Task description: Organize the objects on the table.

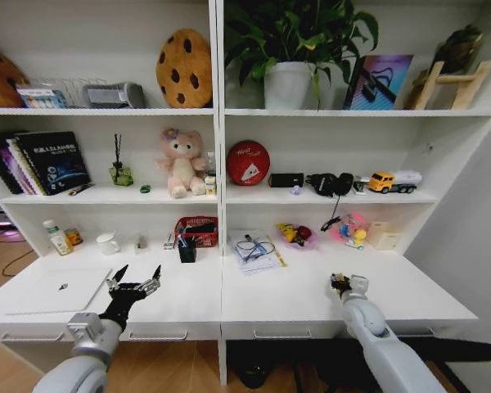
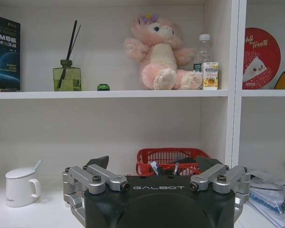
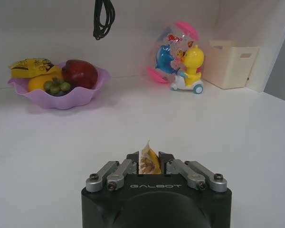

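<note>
A thin silver laptop (image 1: 57, 288) lies shut at the left end of the white table (image 1: 270, 299). Just to its right my left gripper (image 1: 135, 277) hovers open and empty, also seen as the left gripper (image 2: 154, 166) facing the shelves. The green toy car (image 1: 145, 189) sits on the shelf above, near a reed diffuser; it shows as the green car (image 2: 103, 87). Pens stand in a black cup (image 1: 187, 248). Over the right half of the desk, my right gripper (image 1: 341, 283) is shut on a small yellow packet (image 3: 147, 160).
A red mesh basket (image 1: 196, 229) and white mug (image 1: 108, 242) stand at the desk's back. Papers (image 1: 254, 250), a purple fruit bowl (image 3: 61, 97), a duck toy (image 3: 186, 71) and a cream box (image 3: 232, 64) line the back right. A pink plush (image 2: 159, 52) sits on the shelf.
</note>
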You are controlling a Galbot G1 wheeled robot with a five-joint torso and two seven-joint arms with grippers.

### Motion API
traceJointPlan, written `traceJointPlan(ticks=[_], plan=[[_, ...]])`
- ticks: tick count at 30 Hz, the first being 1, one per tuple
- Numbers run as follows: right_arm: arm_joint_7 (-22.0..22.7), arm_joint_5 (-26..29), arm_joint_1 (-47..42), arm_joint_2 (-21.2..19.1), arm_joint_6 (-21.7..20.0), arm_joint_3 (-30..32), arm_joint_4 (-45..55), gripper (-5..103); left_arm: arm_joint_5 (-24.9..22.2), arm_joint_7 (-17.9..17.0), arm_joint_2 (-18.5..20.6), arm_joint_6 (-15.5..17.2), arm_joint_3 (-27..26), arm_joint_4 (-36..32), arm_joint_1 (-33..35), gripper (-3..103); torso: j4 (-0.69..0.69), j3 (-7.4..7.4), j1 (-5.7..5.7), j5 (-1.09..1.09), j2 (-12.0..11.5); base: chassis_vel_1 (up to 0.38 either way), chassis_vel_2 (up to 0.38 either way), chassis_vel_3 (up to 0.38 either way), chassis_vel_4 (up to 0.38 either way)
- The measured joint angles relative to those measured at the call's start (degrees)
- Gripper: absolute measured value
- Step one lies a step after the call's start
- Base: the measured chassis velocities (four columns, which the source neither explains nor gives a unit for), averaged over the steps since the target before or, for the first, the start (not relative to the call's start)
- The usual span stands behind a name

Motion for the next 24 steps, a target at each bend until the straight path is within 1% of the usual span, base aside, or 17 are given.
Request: traceJointPlan(ticks=[1,2,5,6,11,13,14,15,18,19,20,22,24], plan=[[0.11,-0.01,-0.11,0.16,0.08,0.06,0.00,21,0.00,0.00,0.00,0.00,0.00,0.00,0.00,100,0.00,0.00,0.00,0.00,0.00,0.000,0.000,0.000,0.000],[0.11,-0.01,-0.11,0.16,0.08,0.06,0.00,21,0.00,0.00,0.00,0.00,0.00,0.00,0.00,100,0.00,0.00,0.00,0.00,0.00,0.000,0.000,0.000,0.000],[0.54,-0.02,-0.12,0.47,0.32,0.15,-0.15,5,0.00,0.00,0.00,0.00,0.00,0.00,0.00,100,0.00,0.00,0.00,0.00,0.00,0.000,0.000,0.000,0.000],[0.68,-0.08,-0.10,0.48,0.51,0.19,-0.18,2,0.00,0.00,0.00,0.00,0.00,0.00,0.00,100,0.00,0.00,0.00,0.00,0.00,0.000,0.000,0.000,0.000],[0.51,-0.68,-0.34,0.28,1.35,0.22,0.14,1,0.00,0.00,0.00,0.00,0.00,0.00,0.00,100,0.00,0.00,0.00,0.02,0.00,0.000,0.000,0.000,0.000],[-0.51,-2.04,-0.42,0.05,2.72,0.17,0.77,0,0.00,0.00,0.00,0.00,0.00,0.00,0.00,100,0.00,0.00,0.00,0.01,0.00,0.000,0.000,0.000,0.000],[-1.74,-3.58,-0.42,-0.13,4.08,0.10,1.18,0,0.00,0.00,0.00,0.00,0.00,0.00,0.00,100,0.00,0.00,0.00,0.01,0.00,0.000,0.000,0.000,0.000],[-1.74,-3.58,-0.42,-0.13,4.08,0.10,1.18,0,0.00,0.00,0.00,0.00,0.00,0.00,0.00,100,0.00,0.00,0.00,0.01,0.00,0.000,0.000,0.000,0.000],[-7.92,-9.41,1.45,-1.41,9.16,-0.66,0.23,0,0.00,0.00,0.00,0.00,0.00,0.00,0.00,100,0.00,0.00,0.00,0.00,0.00,0.000,0.000,0.000,0.000],[-7.92,-9.41,1.45,-1.41,9.16,-0.66,0.23,0,0.00,0.00,0.00,0.00,0.00,0.00,0.00,100,0.00,0.00,0.00,0.00,0.00,0.000,0.000,0.000,0.000],[-10.48,-9.90,2.98,-2.07,10.01,-1.37,-0.92,0,0.00,0.00,0.00,0.00,0.00,0.00,0.00,100,-0.01,0.00,0.00,0.00,0.00,0.000,0.000,0.000,0.000],[-14.44,-8.85,6.20,-2.94,10.83,-2.87,-3.24,0,0.00,0.00,0.00,0.00,0.00,0.00,0.00,100,0.00,0.00,0.00,0.01,0.00,0.000,0.000,0.000,0.000],[-20.55,-6.99,10.78,-3.91,11.96,-5.16,-6.83,0,0.01,0.00,0.00,0.00,0.00,0.00,0.00,100,0.01,0.01,0.00,0.01,0.00,0.000,0.000,0.000,0.000]])
